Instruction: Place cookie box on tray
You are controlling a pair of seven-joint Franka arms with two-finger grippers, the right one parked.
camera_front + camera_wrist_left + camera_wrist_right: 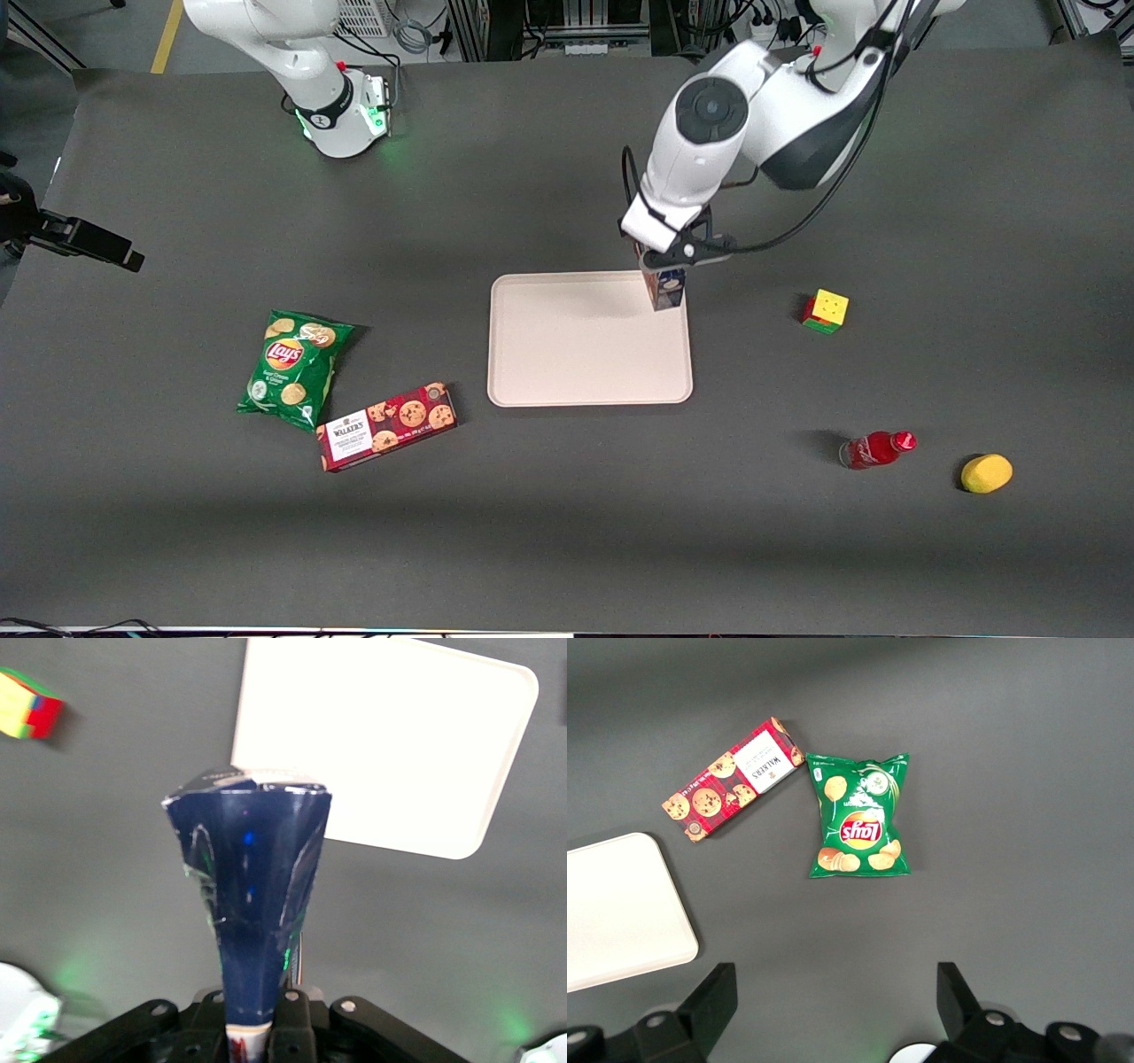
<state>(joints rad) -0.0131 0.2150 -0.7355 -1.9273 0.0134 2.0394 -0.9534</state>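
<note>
my pincer [666, 266] pinching cookie box [665, 289] at its top, box hangs below it over the tray [567, 354] corner, rubik's cube [826, 311] off to the side

Even overhead light, overexposed tray [390, 744]

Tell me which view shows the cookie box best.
Left wrist view: the cookie box fills it, clamped in the gripper, tray below. Front view shows only the box's lower half under the gripper. Right wrist view misses it.
</note>
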